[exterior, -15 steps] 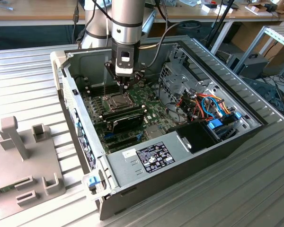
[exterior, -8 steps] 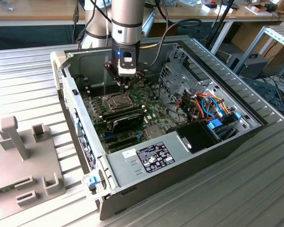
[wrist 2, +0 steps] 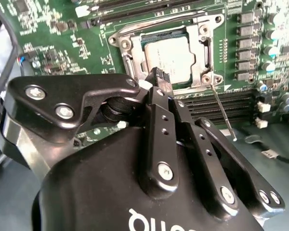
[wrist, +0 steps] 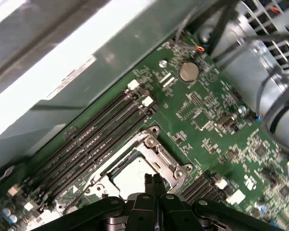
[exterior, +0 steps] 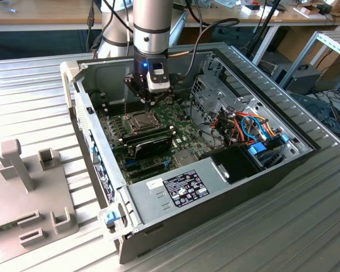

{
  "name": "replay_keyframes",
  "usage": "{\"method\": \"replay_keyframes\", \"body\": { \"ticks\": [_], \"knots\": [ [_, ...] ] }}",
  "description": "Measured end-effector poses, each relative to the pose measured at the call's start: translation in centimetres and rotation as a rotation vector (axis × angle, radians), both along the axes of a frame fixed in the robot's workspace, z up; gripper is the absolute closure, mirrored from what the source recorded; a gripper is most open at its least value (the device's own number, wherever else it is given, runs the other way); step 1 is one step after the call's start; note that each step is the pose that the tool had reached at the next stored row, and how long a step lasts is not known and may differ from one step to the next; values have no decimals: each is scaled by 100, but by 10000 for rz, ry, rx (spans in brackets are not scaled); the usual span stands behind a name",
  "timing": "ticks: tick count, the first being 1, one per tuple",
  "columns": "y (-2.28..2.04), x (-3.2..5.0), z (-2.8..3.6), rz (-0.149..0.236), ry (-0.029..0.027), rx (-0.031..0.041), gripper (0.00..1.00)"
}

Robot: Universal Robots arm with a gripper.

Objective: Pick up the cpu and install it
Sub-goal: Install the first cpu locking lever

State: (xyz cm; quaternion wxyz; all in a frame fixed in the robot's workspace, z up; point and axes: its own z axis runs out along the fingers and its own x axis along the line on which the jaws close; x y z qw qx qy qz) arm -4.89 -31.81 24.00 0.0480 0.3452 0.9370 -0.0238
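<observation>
Cpu (wrist 2: pixel 172 57) is seen seated flat inside socket frame (wrist 2: pixel 201 53), bordered on all edges by it. Gripper (wrist: pixel 154 180) is held just above one frame edge, fingers pressed together, nothing gripped. Memory slots (wrist: pixel 96 139) are noted just beside the frame.

The exterior view looked down at a slant from well off, taking in the whole open case (exterior: pixel 215 207) and the arm (exterior: pixel 150 28) reaching into it. Both wrist views sat close above the board (wrist: pixel 207 120), looking down past the gripper (wrist 2: pixel 159 79) (wrist: pixel 154 180) from different angles. All three views shared the socket (exterior: pixel 143 119) (wrist 2: pixel 204 57) (wrist: pixel 156 151).
</observation>
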Motion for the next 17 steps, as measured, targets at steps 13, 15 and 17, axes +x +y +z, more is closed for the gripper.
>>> {"method": "replay_keyframes", "body": {
  "ticks": [13,15,17],
  "knots": [
    [0,0,-13,2280,0,-1,89],
    [0,0,-13,2349,0,0,89],
    [-6,-1,-13,2448,0,-1,89]
  ]
}}
